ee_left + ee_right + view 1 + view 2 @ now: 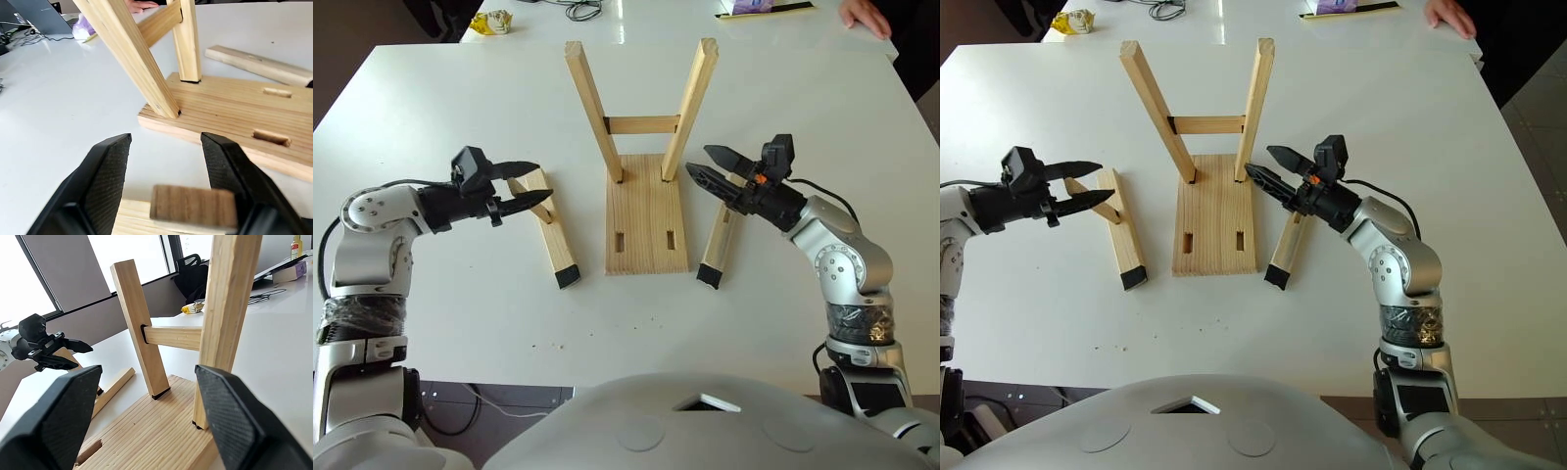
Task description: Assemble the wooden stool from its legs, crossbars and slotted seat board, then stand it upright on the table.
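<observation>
**While one leg pair stands slotted, both pincers wait released**

Because the seat board (646, 220) lies flat on the table (431, 117), its far slots hold the joined leg pair (595, 113) upright, while the near slots (620, 241) sit empty. Your left pincer (544, 181) is released astride the left loose leg (556, 240). Your right pincer (697, 159) is released beside the standing pair, near the right loose leg (717, 250).

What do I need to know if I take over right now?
Left gripper: open, straddling the short crossbar of the left loose leg, which lies left of the seat board.
Right gripper: open, beside the standing legs, above the right loose leg.
Done: two legs with their crossbar stand in the far slots.
To do: near slots are empty; fit both loose legs, then stand the stool upright.
</observation>
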Controlling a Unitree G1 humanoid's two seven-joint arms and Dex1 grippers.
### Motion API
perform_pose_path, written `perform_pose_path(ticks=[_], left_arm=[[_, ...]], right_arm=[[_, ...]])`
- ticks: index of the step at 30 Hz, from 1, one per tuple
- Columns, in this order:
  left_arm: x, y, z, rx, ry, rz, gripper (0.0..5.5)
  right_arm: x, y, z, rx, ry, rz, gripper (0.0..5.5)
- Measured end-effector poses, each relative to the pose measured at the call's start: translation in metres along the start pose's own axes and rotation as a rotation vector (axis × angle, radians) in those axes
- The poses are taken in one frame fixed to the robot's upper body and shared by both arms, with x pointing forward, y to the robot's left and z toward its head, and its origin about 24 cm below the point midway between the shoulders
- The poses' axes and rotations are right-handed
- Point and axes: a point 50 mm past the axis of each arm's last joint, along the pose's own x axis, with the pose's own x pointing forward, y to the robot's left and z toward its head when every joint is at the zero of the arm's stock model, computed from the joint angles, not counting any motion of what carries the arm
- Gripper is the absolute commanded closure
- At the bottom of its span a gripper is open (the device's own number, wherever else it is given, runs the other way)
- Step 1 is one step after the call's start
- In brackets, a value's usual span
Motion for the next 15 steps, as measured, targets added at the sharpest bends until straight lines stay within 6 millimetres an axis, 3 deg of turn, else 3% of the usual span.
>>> perform_pose_path(ticks=[9,15], left_arm=[[-0.009,-0.019,0.014,-0.044,-0.106,0.105,2.87],[-0.014,-0.017,0.023,-0.069,-0.276,0.481,2.87]], right_arm=[[-0.001,0.003,-0.006,0.015,0.014,0.002,1.99],[-0.001,0.003,-0.006,0.011,0.005,0.001,1.99]])
